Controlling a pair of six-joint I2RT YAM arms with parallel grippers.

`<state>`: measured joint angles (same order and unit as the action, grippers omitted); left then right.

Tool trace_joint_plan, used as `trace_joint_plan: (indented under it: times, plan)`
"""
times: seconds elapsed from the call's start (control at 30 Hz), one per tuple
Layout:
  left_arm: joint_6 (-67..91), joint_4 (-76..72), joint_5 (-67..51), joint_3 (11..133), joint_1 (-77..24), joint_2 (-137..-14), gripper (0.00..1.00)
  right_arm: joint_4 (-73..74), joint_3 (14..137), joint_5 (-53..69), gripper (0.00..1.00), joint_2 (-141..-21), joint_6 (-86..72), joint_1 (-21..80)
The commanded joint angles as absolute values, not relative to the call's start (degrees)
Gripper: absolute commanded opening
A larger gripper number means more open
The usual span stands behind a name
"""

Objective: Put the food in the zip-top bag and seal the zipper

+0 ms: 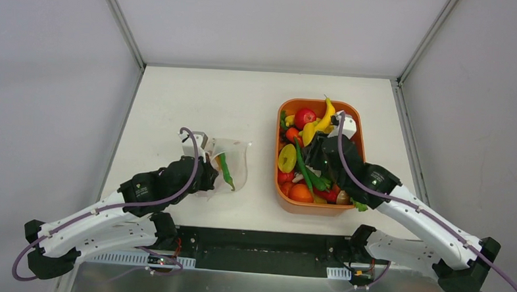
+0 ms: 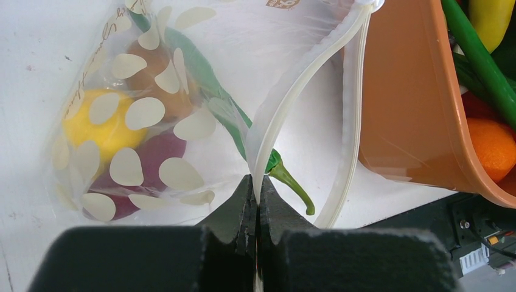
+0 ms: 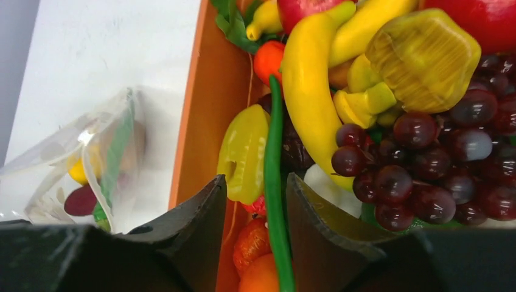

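- Right gripper (image 3: 255, 178): above the orange tray (image 3: 204, 103), jaws partly open and over a long green bean (image 3: 274, 140). There is a gap on at least one side, so I judge nothing is gripped yet.
- Key relation: the bean's long axis runs straight out from the wrist, lengthwise through the gap, so the fingers close across its thin width.
- In the way: a yellow-green pepper (image 3: 243, 152) lies against the bean's left side, between it and the left finger, and may be pinched too. The purple grapes (image 3: 426, 164) sit clear to the right.
- Left gripper (image 2: 258, 181): fully closed on the zipper (image 2: 304, 79), holding the mouth agape.
- Zip-top bag (image 1: 232, 159): on the table (image 1: 198, 104), just left of the tray, mouth toward it. A lemon (image 2: 100, 125), a green chili (image 2: 201, 67) and a purple piece are inside.
- The right arm is nearer the remaining food. The carry goes leftward over the tray wall.
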<state>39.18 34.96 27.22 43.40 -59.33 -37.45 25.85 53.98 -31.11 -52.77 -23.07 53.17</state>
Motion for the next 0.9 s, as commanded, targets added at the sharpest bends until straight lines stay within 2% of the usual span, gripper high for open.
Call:
trace_joint_plan:
  times: [0.0,0.1,0.17,0.3,0.5,0.6,0.73,0.8,0.87]
  plan:
    - [37.84,33.77,28.04,42.57,-60.09,-36.49,0.0,29.53,53.09,-19.12,0.43,-53.01,-22.2,49.63]
    - [37.63,33.79,28.2,42.49,-60.04,-36.44,0.0,29.22,52.98,-15.55,0.42,-53.76,-22.77,48.89]
    - [37.5,33.58,28.36,42.45,-60.08,-36.47,0.0,29.83,53.7,-18.06,0.43,-54.11,-23.3,48.51]
    - [37.87,33.2,28.37,42.54,-60.03,-36.45,0.0,32.38,56.67,-24.84,0.51,-53.89,-22.47,47.52]
    - [36.81,30.26,27.74,42.05,-60.07,-38.01,0.0,35.88,60.19,-22.28,0.54,-53.38,-18.92,45.71]
    - [36.57,31.13,27.8,42.76,-60.08,-38.74,0.0,42.23,63.75,-27.43,0.55,-53.22,-19.92,45.66]
    - [36.11,29.87,27.82,42.16,-60.05,-38.69,0.0,41.64,62.86,-32.92,0.56,-50.28,-18.24,44.92]
    - [35.68,29.78,27.73,42.37,-60.04,-38.94,0.0,41.24,62.44,-34.68,0.74,-51.26,-18.42,43.61]
    - [35.22,30.19,27.47,42.9,-60.04,-39.19,0.0,41.25,62.13,-36.92,0.79,-52.97,-19.95,41.79]
